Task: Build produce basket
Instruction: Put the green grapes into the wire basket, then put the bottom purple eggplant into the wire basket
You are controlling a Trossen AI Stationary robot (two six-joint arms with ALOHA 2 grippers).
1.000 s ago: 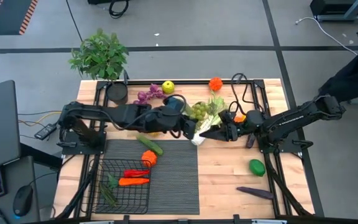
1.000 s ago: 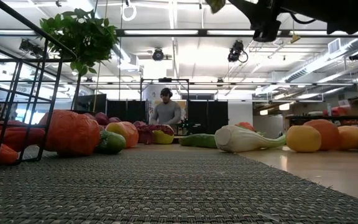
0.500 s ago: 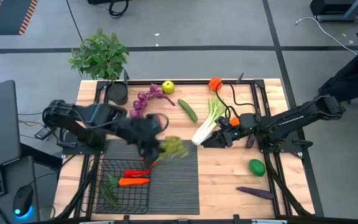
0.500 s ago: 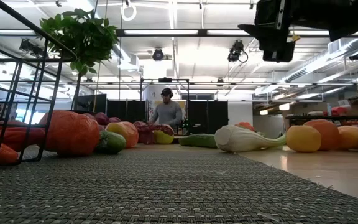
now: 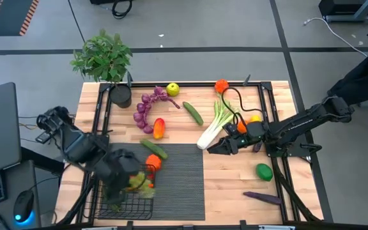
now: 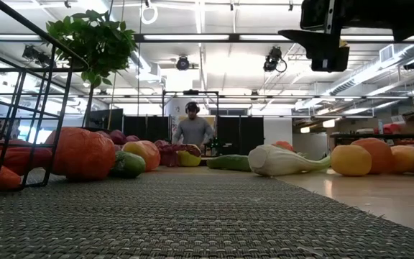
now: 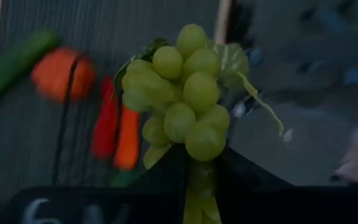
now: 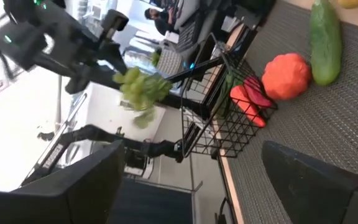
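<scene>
Clamping green grapes [image 7: 182, 102] above the basket [image 5: 110, 203], left jaws grip; right jaws stand apart.

overhead, table-level and 2 wrist views, all sharing the basket [image 5: 125, 191]

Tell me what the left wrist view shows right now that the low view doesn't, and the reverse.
Only the left wrist view shows the green grapes, clamped in the left gripper above the basket with red peppers inside.

Only the low view shows the leek, the potted plant and a person far behind the table.

Both show the round orange-red fruit on the ribbed mat beside the basket.
</scene>
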